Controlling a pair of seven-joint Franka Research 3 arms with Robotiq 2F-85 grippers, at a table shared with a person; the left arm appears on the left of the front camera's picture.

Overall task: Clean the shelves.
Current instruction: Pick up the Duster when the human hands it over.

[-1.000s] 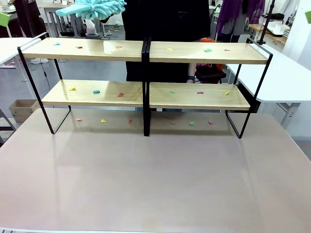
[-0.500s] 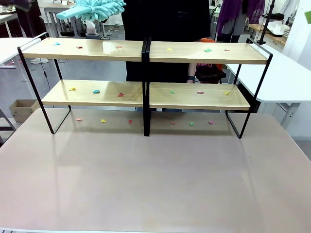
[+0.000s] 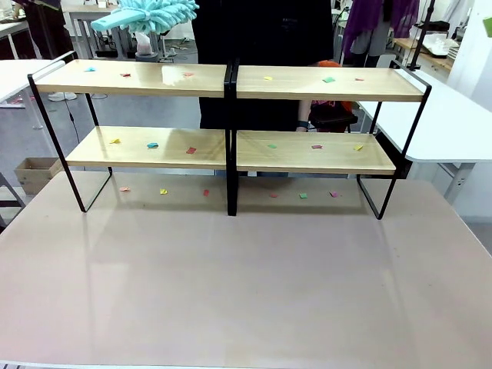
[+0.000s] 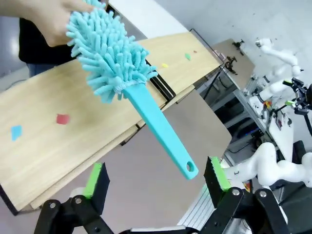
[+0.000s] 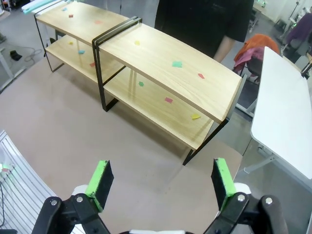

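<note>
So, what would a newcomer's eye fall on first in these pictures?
First, the fluffy turquoise microfibre duster with a plastic handle, which a person's hand holds out over the left end of the shelves, its handle end toward the open left gripper. The shelves, light-wood boards in black metal frames, and the beige tabletop beneath them are strewn with small coloured paper scraps.

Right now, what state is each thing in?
Shelves: upright, coloured scraps on all four boards.
Duster: held by a person's hand, handle free.
Left gripper: jaws open, empty.
Right gripper: jaws open, empty.
Table: scraps under the shelves.
</note>
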